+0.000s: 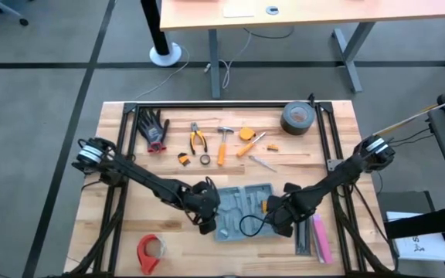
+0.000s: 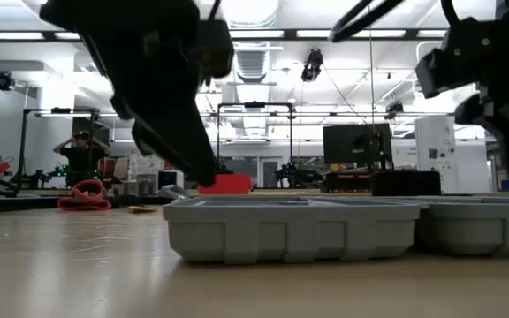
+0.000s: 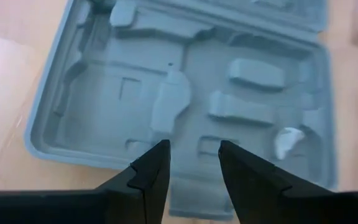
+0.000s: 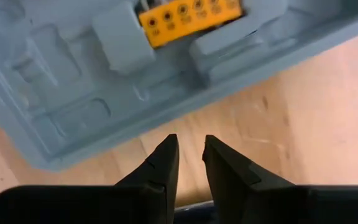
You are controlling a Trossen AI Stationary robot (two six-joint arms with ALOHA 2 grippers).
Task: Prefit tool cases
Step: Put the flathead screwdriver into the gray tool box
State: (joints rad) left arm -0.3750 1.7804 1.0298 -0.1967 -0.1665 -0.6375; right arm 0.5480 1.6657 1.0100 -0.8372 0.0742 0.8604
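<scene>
The blue-grey tool case (image 1: 246, 210) lies open and flat on the wooden table, its moulded tray up (image 3: 185, 93). A yellow bit holder (image 4: 188, 18) sits in one slot. My left gripper (image 3: 194, 163) slants down over the case's left edge, open, with the small handle bump (image 3: 194, 199) showing below the gap. In the low view its finger (image 2: 203, 172) ends just above the case rim (image 2: 237, 205). My right gripper (image 4: 190, 163) points down over bare wood beside the case's near right edge, its fingers a narrow gap apart with nothing between them.
Along the far side lie black gloves (image 1: 154, 127), pliers (image 1: 198, 139), a hammer (image 1: 223, 143), screwdrivers (image 1: 251, 145) and a grey tape roll (image 1: 297, 118). A red tape dispenser (image 1: 151, 251) sits near left. Black and pink bars (image 1: 317, 235) lie right of the case.
</scene>
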